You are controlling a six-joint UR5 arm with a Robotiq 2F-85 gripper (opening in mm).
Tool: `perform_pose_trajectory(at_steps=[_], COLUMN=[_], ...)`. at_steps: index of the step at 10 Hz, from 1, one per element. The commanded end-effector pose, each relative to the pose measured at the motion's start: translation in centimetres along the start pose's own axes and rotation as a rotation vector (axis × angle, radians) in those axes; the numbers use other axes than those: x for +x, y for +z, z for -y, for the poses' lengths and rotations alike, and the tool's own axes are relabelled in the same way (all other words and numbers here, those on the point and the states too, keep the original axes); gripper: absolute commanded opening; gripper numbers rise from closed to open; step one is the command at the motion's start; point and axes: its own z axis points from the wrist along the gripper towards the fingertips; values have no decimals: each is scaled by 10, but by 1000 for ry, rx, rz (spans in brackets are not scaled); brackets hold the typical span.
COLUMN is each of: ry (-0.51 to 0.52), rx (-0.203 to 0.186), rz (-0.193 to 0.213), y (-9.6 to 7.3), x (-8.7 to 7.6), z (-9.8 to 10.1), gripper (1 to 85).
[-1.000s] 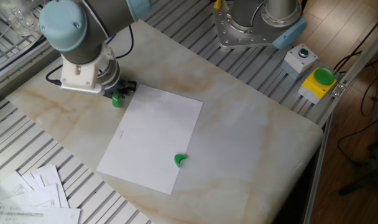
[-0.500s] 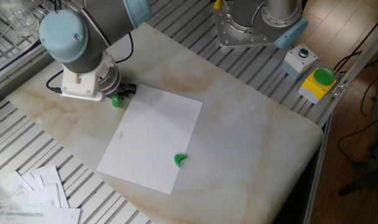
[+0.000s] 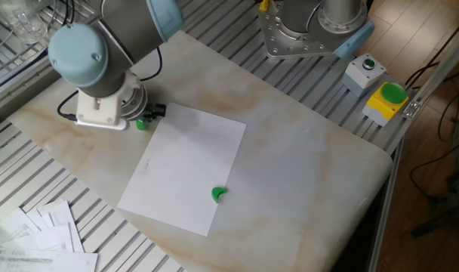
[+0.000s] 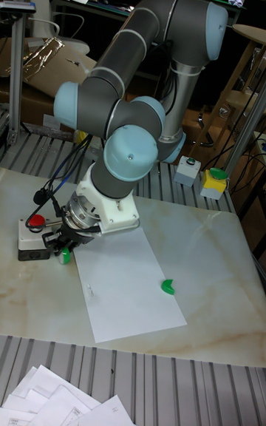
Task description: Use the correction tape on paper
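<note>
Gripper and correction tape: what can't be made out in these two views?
- Gripper: the wrist covers its fingers in the fixed view; they show dark in the tall view. Open or shut is unclear.
- Correction tape: only a green bit shows; casing and tip hidden, so grasp is unclear.
- Paper: its faint marks are too small to read.

End effector point(image 4: 63, 243) fingers and most of the correction tape point(image 3: 142, 123) hidden behind the wrist in the fixed view.

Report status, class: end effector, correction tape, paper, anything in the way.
End effector at correction tape, grip state unclear. Tape off the paper's corner. Small green piece lying on the sheet.
</note>
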Motion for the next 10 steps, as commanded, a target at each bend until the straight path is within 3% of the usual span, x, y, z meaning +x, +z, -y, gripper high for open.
perform_pose_trajectory(at_steps=[1,10], ry=[-6,-7], rx=[4,17], rz=[-15,-39], y=[0,4], x=[-3,-10], z=[0,-1], gripper=[323,323])
